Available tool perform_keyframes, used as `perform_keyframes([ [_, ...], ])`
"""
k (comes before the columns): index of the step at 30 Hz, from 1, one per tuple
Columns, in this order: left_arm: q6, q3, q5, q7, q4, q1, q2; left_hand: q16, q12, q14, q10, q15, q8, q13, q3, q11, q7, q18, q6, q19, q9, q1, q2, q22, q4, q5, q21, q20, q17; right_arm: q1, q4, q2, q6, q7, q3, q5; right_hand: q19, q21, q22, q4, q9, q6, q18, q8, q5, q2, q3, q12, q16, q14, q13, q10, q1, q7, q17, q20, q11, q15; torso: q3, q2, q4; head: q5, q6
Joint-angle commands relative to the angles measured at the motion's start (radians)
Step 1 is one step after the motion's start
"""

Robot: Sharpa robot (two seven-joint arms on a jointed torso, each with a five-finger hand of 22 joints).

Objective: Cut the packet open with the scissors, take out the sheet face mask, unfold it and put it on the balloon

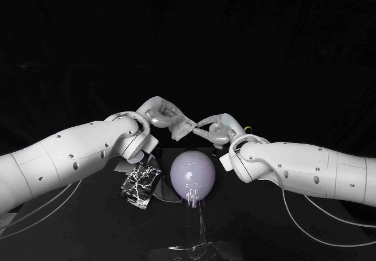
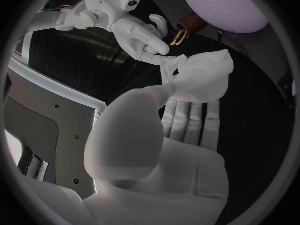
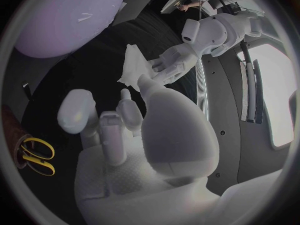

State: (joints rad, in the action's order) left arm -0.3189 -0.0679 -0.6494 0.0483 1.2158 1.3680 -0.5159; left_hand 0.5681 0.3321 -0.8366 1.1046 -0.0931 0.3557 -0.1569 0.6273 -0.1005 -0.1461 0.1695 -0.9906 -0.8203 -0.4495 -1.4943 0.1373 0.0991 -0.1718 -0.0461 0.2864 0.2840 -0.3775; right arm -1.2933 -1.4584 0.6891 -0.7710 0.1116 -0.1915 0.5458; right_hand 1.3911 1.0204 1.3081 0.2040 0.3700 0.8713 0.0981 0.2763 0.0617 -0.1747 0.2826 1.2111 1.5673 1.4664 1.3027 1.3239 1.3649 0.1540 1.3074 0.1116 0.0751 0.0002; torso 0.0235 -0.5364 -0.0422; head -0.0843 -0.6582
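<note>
White and folded, the sheet face mask (image 1: 186,129) is between the two hands close by the balloon (image 1: 193,172) — the left hand (image 1: 163,113) grips one side with thumb and fingers, the right hand (image 1: 218,129) reaches for the opposite edge — while the packet (image 1: 141,185) lies on the black table (image 1: 251,231) beside the balloon.

White arms (image 1: 74,155), white robot hands (image 1: 161,115), pale cables (image 1: 292,215).

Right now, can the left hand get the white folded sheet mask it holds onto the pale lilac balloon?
Probably yes. The left hand holds the white folded sheet mask in the air beyond the pale lilac balloon, with nothing between them. The right hand is at the mask's other edge.
</note>
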Motion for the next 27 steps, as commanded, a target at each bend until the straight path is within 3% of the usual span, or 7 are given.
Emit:
perform_keyframes([
  [1,-0.007,0.002,0.014,0.004,0.004,0.002,0.002,0.005,0.006,-0.007,0.007,-0.001,0.006,-0.001,0.009,-0.002,0.000,0.007,-0.004,-0.006,-0.019,0.007,-0.004,0.001,0.001,-0.004,0.005,0.000,-0.001,0.002,0.012,-0.013,-0.027,0.067,0.001,-0.035,0.006,0.003,0.131,0.001,-0.001,-0.002,-0.007,-0.004,-0.007,0.003,-0.006,0.007,0.003,0.104,0.000,0.008,0.011,0.007,0.263,-0.003,0.002,0.008,0.0000,0.001,0.0006,0.001,0.000],
  [20,-0.010,0.002,0.027,0.011,0.016,0.002,-0.003,0.006,0.006,-0.007,0.007,-0.001,0.006,-0.001,0.013,-0.002,0.000,0.007,-0.004,-0.005,-0.020,0.009,-0.003,0.002,0.004,-0.004,0.006,0.000,-0.001,0.003,0.052,-0.049,-0.012,0.063,0.002,-0.035,0.009,0.017,0.139,-0.007,-0.004,0.014,-0.009,-0.003,-0.007,0.028,-0.008,0.023,0.003,0.104,0.008,0.012,0.037,0.007,0.263,-0.001,0.002,0.009,-0.0005,0.001,0.0018,0.004,-0.003],
  [27,-0.011,0.002,0.036,0.014,0.017,0.002,-0.002,0.006,0.006,-0.007,0.007,-0.001,0.006,-0.001,0.013,-0.002,0.000,0.007,-0.004,-0.005,-0.020,0.009,-0.003,0.002,0.004,-0.004,0.006,0.000,-0.001,0.003,0.050,-0.050,-0.012,0.046,0.002,-0.011,0.022,0.051,0.150,-0.013,0.003,0.080,-0.013,0.026,-0.009,0.047,-0.009,0.041,0.003,0.104,0.017,0.026,0.053,-0.016,0.263,-0.010,-0.017,-0.005,-0.0008,0.001,0.0012,0.005,-0.003],
])
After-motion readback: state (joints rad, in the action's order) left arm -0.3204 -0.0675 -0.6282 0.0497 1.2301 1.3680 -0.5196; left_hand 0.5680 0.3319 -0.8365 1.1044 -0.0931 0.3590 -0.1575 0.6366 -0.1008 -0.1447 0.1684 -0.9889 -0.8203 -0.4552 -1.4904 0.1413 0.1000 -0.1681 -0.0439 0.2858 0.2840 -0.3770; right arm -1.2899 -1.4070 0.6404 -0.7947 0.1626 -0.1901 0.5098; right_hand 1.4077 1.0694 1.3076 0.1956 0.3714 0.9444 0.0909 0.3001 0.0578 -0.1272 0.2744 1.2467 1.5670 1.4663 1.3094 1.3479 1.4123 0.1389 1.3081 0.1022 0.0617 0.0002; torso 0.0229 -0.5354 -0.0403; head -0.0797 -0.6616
